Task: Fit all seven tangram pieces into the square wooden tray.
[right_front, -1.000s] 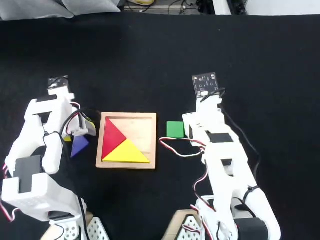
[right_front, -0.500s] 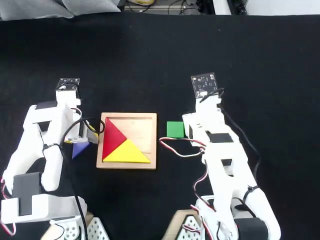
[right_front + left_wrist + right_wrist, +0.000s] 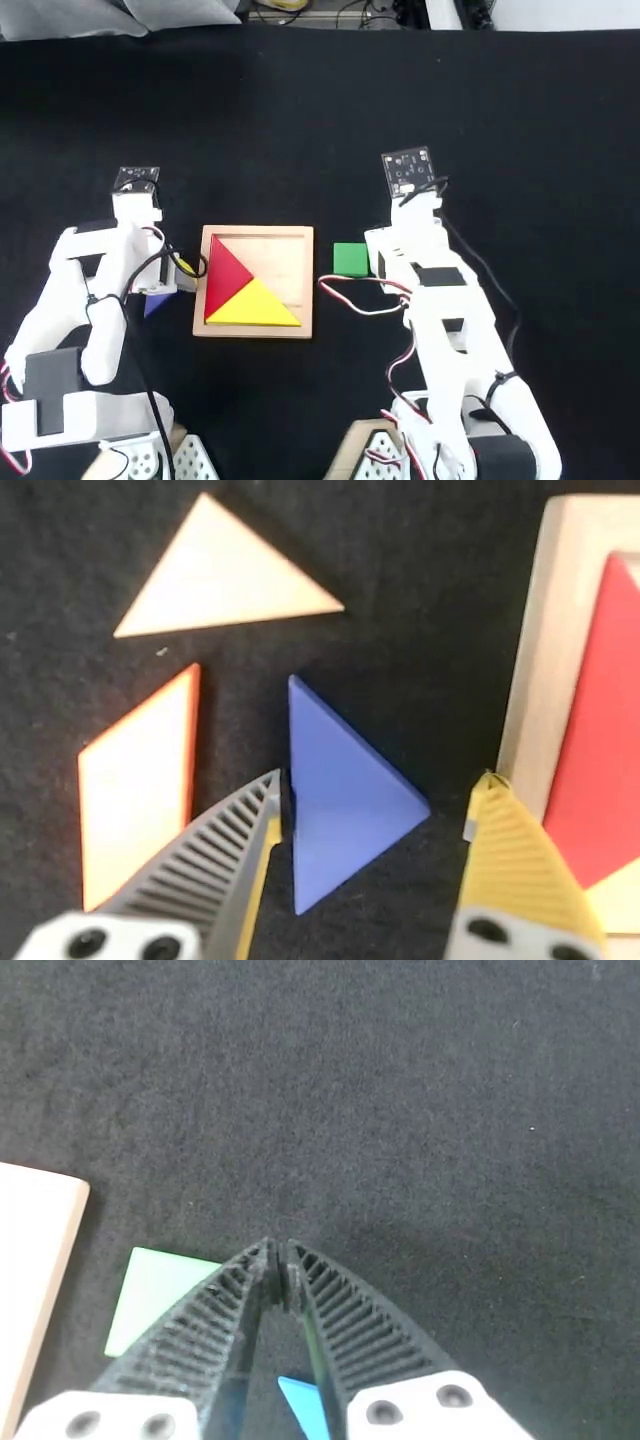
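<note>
The square wooden tray [image 3: 308, 282] holds a red triangle [image 3: 225, 270] and a yellow triangle [image 3: 255, 303]. Just left of it lies a blue triangle [image 3: 340, 795], partly covered by my left arm in the high view [image 3: 152, 304]. My left gripper [image 3: 381, 777] is open and straddles this blue triangle, one finger on each side. A pale triangle [image 3: 220, 575] and an orange-edged parallelogram [image 3: 135, 780] lie close by. A green square [image 3: 350, 259] sits right of the tray. My right gripper [image 3: 276, 1252] is shut and empty beside the green square [image 3: 160, 1285].
A small light-blue piece [image 3: 305, 1405] lies under my right gripper, mostly hidden. The tray's corner [image 3: 30, 1260] is near the green square. Black cloth covers the table, with open room at the back and far right.
My left arm has barely moved, only turning its open gripper a little over the blue triangle. The right arm has not moved.
</note>
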You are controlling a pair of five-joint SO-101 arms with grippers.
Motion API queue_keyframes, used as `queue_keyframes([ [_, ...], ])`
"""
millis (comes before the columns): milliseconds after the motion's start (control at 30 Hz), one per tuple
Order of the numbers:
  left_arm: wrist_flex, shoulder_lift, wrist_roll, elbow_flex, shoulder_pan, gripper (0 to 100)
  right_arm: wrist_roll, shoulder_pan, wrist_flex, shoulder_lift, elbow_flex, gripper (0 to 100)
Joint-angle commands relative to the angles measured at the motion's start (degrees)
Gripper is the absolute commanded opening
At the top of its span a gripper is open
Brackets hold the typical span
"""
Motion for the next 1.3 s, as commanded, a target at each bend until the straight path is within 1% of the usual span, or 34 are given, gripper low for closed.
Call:
queue_keyframes([
  [0,-0.9,-1.3,-0.3,-1.5,-1.4,30,0.7,-0.9,-0.9,-1.9,-0.3,1.1],
  [67,-0.9,-1.3,-0.3,-1.2,-1.1,29,0.7,-0.9,-0.9,-1.9,-0.3,1.1],
  [200,-0.8,-1.3,-0.3,-1.1,-1.0,22,0.7,-0.9,-0.9,-1.9,-0.3,1.1],
  [700,-0.8,-1.7,0.2,-1.4,-0.8,22,0.7,-0.9,-1.0,-1.9,-0.2,1.1],
  [833,-0.3,-1.8,0.6,-1.1,1.5,22,0.7,-0.9,-1.1,-1.8,-0.2,1.1],
  [967,3.1,-1.9,6.9,-3.1,3.9,22,0.7,-0.8,-1.1,-1.9,-0.2,1.1],
  [1133,13.5,-1.9,12.3,-11.0,7.4,22,0.7,-0.7,-0.9,-2.0,-0.2,1.1],
  [1267,20.2,-1.9,15.7,-17.5,8.3,22,0.7,-0.7,-0.9,-2.0,-0.2,1.1],
])
